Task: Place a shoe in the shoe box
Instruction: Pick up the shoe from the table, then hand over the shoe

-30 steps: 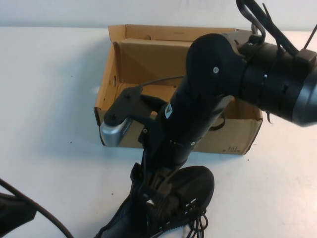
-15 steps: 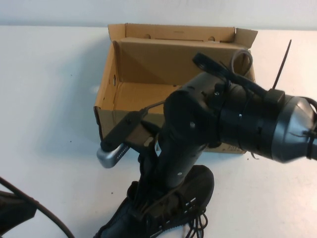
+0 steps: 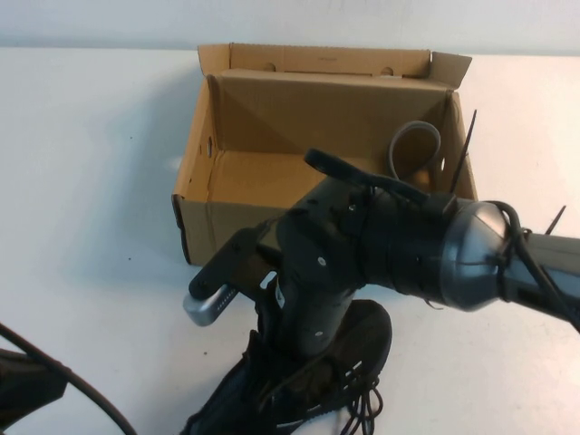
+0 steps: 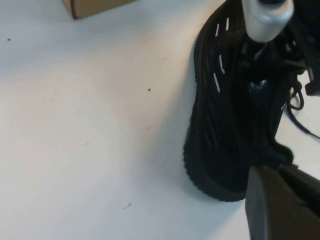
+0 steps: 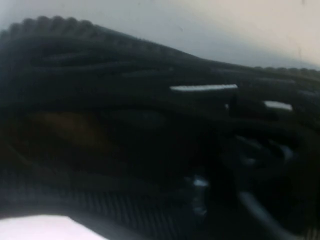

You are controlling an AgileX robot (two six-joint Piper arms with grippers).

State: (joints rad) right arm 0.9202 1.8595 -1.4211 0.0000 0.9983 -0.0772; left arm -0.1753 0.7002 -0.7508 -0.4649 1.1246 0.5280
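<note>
The shoe [image 3: 358, 349], a black mesh sneaker with a ridged sole, lies on the white table just in front of the shoe box [image 3: 317, 136]. The brown cardboard box stands open with its lid flap up at the back. My right arm [image 3: 399, 249] reaches in from the right and bends down. Its gripper [image 3: 270, 362] is pressed into the shoe's opening, hidden under the wrist. The right wrist view is filled by the shoe [image 5: 150, 125] from very close. My left gripper [image 4: 285, 200] is shut and holds nothing, held high above the table.
The left arm [image 3: 27, 390] with its cable lies at the table's near left corner. A grey cable loop [image 3: 412, 149] hangs over the box's right end. White tabletop [image 3: 91, 181] spreads to the left of the box.
My right arm has dropped lower and swung toward the near edge, uncovering more of the box's inside. The shoe and left arm have not moved.
</note>
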